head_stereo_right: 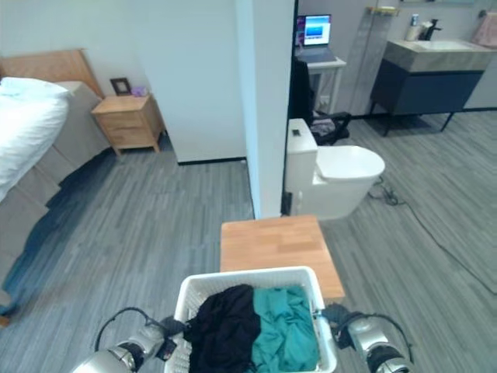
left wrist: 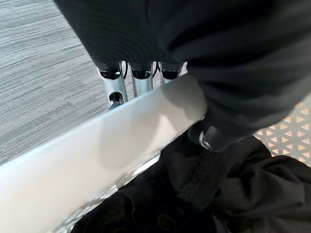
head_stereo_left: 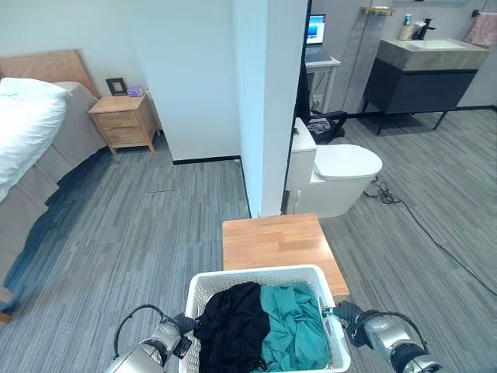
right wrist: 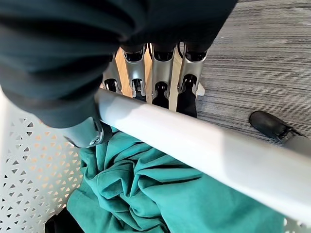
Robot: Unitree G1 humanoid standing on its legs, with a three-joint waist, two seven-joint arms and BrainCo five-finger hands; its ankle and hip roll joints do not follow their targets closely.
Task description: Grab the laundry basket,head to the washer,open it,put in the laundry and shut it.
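Laundry basket [head_stereo_left: 203,284], white and perforated, sits bottom centre of the frame, held between my two hands. Left hand [head_stereo_left: 180,324] has fingers [left wrist: 112,85] curled under the left rim, thumb over it. Right hand [head_stereo_left: 347,313] likewise wraps the right rim, fingers [right wrist: 161,77] below, thumb on top. Inside I see black clothing [head_stereo_left: 231,325] on the left, teal clothing [head_stereo_left: 293,326] on the right. Wooden counter [head_stereo_left: 277,241] just beyond the basket; toilet [head_stereo_left: 335,172] above it.

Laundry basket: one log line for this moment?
laundry basket: carried | left robot hand: on rim | right robot hand: on rim | load: black, teal clothes
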